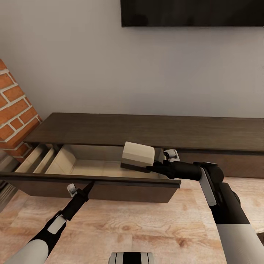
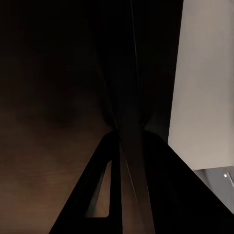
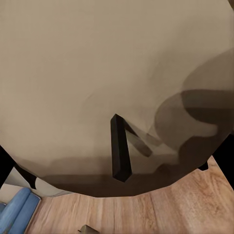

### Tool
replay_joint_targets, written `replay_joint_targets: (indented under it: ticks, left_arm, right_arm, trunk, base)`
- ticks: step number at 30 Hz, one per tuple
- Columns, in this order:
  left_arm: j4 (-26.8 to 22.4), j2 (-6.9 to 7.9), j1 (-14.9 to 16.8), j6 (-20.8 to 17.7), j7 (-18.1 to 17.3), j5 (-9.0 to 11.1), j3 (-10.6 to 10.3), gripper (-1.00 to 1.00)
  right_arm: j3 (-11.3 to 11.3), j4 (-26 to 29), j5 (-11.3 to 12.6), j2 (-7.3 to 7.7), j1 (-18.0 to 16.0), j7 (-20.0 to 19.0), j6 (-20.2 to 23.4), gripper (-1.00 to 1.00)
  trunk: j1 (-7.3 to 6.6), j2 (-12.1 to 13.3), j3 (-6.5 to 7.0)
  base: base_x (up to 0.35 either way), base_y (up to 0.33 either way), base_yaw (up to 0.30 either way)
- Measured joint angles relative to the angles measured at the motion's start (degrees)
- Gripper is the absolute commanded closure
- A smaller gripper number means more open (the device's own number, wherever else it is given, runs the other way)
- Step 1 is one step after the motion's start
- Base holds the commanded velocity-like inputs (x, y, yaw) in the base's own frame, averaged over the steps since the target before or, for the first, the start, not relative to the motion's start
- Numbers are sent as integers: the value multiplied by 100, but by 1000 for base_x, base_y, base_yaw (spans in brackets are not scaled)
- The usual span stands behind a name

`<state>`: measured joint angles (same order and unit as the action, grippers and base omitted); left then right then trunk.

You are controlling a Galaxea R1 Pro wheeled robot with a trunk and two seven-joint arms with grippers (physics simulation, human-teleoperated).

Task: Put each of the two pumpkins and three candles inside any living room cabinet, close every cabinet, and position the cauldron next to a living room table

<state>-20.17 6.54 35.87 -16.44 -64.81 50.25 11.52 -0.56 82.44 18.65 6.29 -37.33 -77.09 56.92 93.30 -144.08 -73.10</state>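
the right arm reaches in from the near right, its white forearm rising to a black elbow and then bending left so the black wrist runs roughly level toward the open drawer. the right gripper is clamped on a candle, a stubby tan cylinder held on its side with its pale flat end facing left; the candle hangs in the air over the right part of the drawer, above the pale wood floor and just behind the drawer's dark front panel. in the right wrist view the candle looms very close as a broad beige round face with a short black wick standing out from it, and wood floor shows beyond its edge. the cabinet is the long low dark-brown console against the grey wall, under a black tv; its left drawer is pulled out toward the robot. the left arm comes up from the near left at a slant, thin and black toward its tip, and the left gripper points at the top edge of the drawer front; its fingers are slightly apart there, with the edge between them, and the left wrist view is mostly dark wood, with a narrow gap between the fingertips. a brick column stands at the far left.
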Motion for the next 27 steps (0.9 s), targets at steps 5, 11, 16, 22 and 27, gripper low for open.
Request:
replay_joint_targets:
  ticks: [5,11,16,22,27]
  left_arm:
    - [2,0,0,3,-3,0,0,100]
    - [-6,0,1,-2,6,-7,4,100]
    - [-6,0,1,-1,8,-7,14,100]
    - [-1,0,0,-2,6,7,10,100]
    - [-1,0,0,-1,6,5,10,100]
  right_arm:
    - [0,0,0,0,0,0,0,100]
    - [0,0,-1,0,0,0,1,100]
    - [0,0,-3,0,0,0,-1,100]
    - [0,0,0,0,0,0,0,100]
    - [0,0,0,0,0,0,0,100]
  trunk:
    - [0,0,0]
    - [1,0,0]
    - [2,0,0]
    - [0,0,0]
    - [0,0,0]
  base:
    - [-1,0,0]
    - [-18,0,0]
    - [-158,0,0]
    - [-52,0,0]
    - [-3,0,0]
